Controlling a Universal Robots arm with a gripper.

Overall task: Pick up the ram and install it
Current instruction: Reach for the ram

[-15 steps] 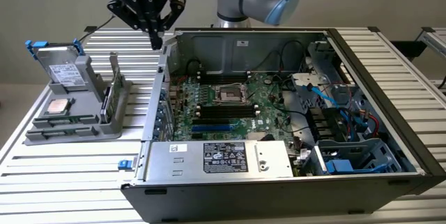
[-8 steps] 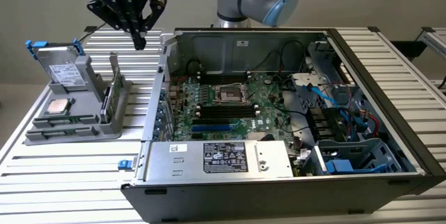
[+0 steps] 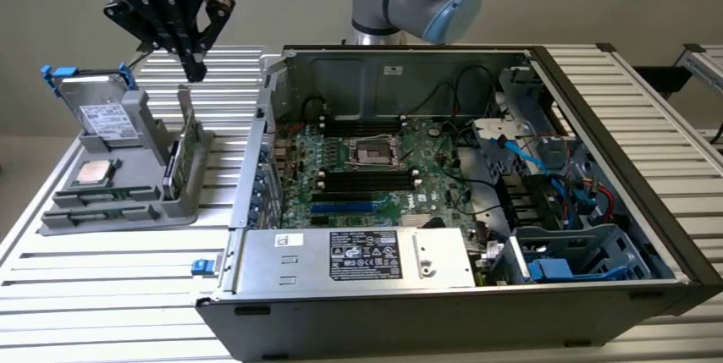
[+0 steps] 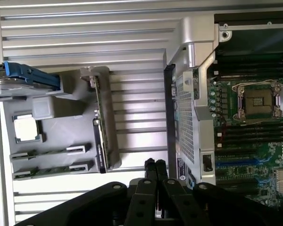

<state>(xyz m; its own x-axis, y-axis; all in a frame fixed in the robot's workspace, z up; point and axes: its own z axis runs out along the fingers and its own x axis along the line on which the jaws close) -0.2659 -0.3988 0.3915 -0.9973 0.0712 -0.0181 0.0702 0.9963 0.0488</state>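
The ram [image 3: 174,167] is a thin green stick standing on edge in a slot of the grey holder [image 3: 113,211], on the exterior view's left. The wrist view looks down on the ram [image 4: 100,127] edge-on in the holder [image 4: 52,107]. My gripper [image 3: 193,68] hangs above the far end of the holder, clear of the stick. Its black fingers are pressed together with nothing between them. Seen from the wrist, the gripper [image 4: 155,165] sits over bare table slats between the holder and the computer case.
The holder also carries a grey drive with blue tabs [image 3: 102,113] and a square silver processor [image 3: 93,173]. The open computer case [image 3: 632,211] lies on the exterior view's right. Its motherboard [image 3: 441,168] shows dark memory slots [image 3: 367,178] and an open socket [image 3: 373,153].
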